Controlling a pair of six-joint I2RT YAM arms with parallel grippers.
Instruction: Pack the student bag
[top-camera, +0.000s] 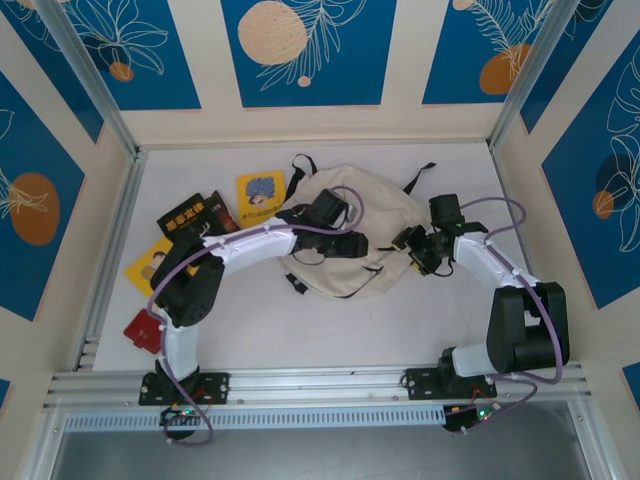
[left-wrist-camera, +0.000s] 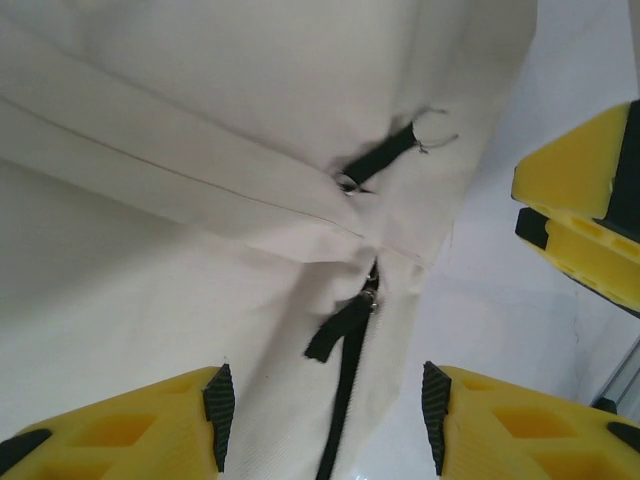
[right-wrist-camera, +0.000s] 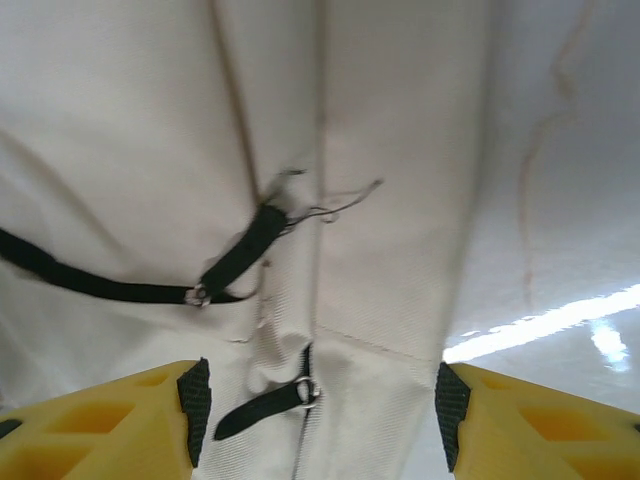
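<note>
White arms are reaching from their bases at the near edge of the table (top-camera: 330, 340), both bending inward toward the student bag (top-camera: 385, 215). The bag is lying flat around the middle of the table, a little toward the far edge, with its black straps (top-camera: 300, 165) trailing toward the far side. Over the bag's middle, the left gripper (left-wrist-camera: 325, 410) is hanging with its jaws parted and gripping nothing. A black zipper pull (left-wrist-camera: 340, 335) is lying on the cream cloth in the gap between its yellow fingers (left-wrist-camera: 150, 425). At the bag's right edge, the right gripper (right-wrist-camera: 315, 410) is also holding its jaws apart and clamping nothing, with another short black pull tab (right-wrist-camera: 265, 405) showing on the fabric beneath it. Along the left side of the table, a red flat item (top-camera: 143, 330) is lying nearest, partly under the left arm. Beyond it a yellow book (top-camera: 147, 266) is lying, then a black book (top-camera: 190, 218). Farthest back, a small yellow book (top-camera: 260, 190) is sitting just beside the bag's far left edge.
</note>
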